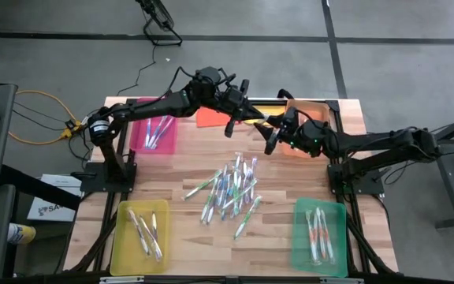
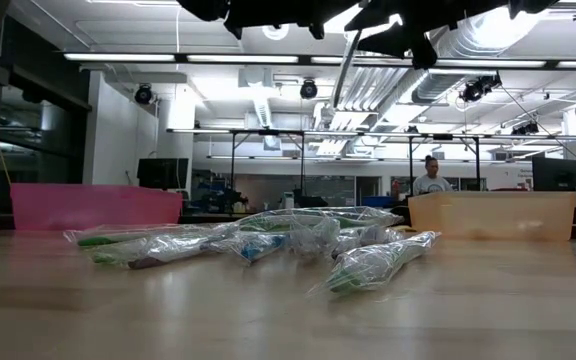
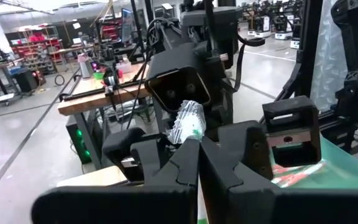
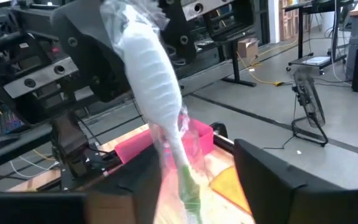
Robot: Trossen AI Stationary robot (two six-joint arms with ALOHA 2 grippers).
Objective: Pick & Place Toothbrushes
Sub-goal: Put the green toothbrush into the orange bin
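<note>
High over the table's far middle, my left gripper (image 1: 239,122) is shut on a white and green toothbrush (image 4: 157,87) in a clear wrapper. My right gripper (image 1: 273,136) faces it from the right. Its fingers stand open on either side of the toothbrush's green part (image 4: 188,186); whether they touch it, I cannot tell. A pile of wrapped toothbrushes (image 1: 231,189) lies on the table's middle. More toothbrushes lie in the pink tray (image 1: 154,130), the yellow tray (image 1: 140,237) and the green tray (image 1: 320,235). My left gripper pinches the wrapped toothbrush between its two shut fingers, near one end (image 3: 190,134). The fingers lie about level and point toward the table's right side. The rest of the toothbrush sticks out past the fingertips toward my right gripper, clear of the table.
An orange tray (image 1: 310,118) stands at the far right, under my right arm. An orange cloth (image 1: 211,117) and a yellow cloth (image 1: 262,113) lie flat at the far edge. Bare wood shows between the pile and the near trays. A person (image 2: 430,178) sits in the room behind.
</note>
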